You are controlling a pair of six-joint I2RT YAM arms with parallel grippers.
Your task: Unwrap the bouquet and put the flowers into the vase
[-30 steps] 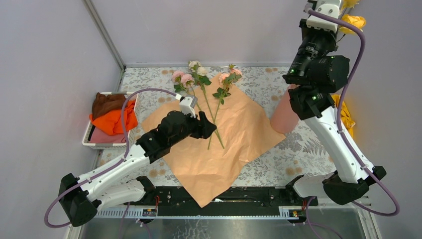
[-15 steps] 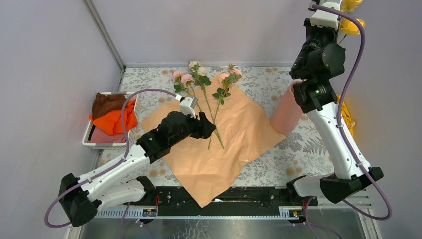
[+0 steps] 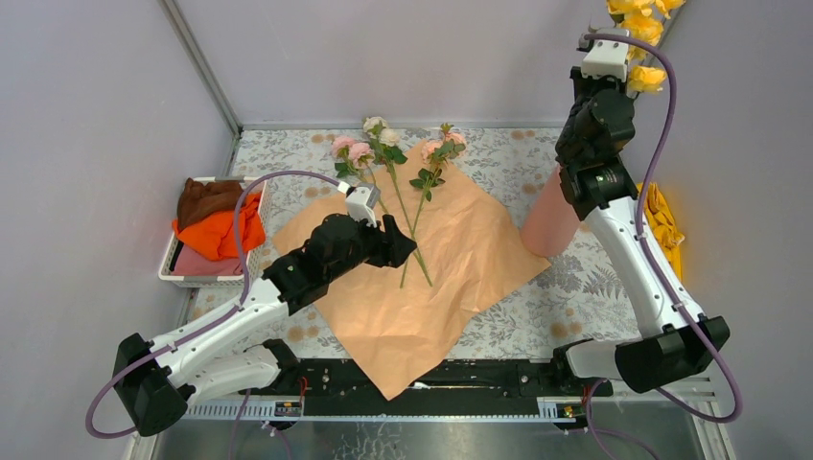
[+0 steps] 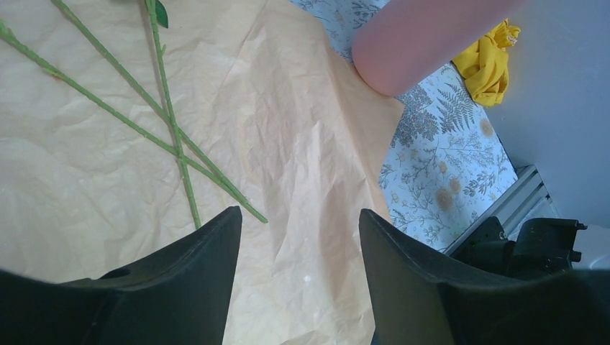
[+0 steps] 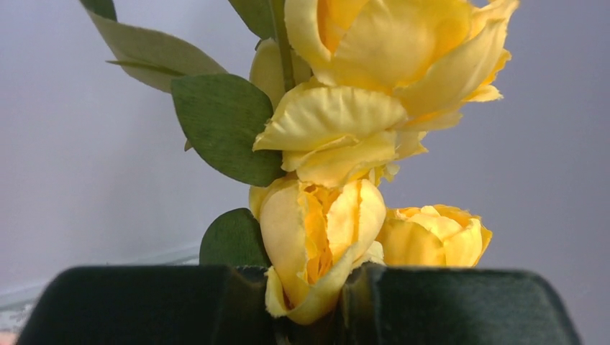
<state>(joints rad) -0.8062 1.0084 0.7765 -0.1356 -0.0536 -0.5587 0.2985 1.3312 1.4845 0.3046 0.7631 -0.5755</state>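
Flowers [image 3: 393,177] with pink and white heads lie on the orange paper [image 3: 460,268], and their green stems cross. We see our left gripper [image 4: 298,223] wide open well above the paper, near the stem ends, with nothing in it. Our right gripper [image 5: 309,287] is up high on the right side. It is closed tight on the yellow flowers [image 5: 338,122]. The pink vase [image 3: 548,222] stands just beside the paper's right edge. A yellow cloth [image 4: 493,61] lies near the vase.
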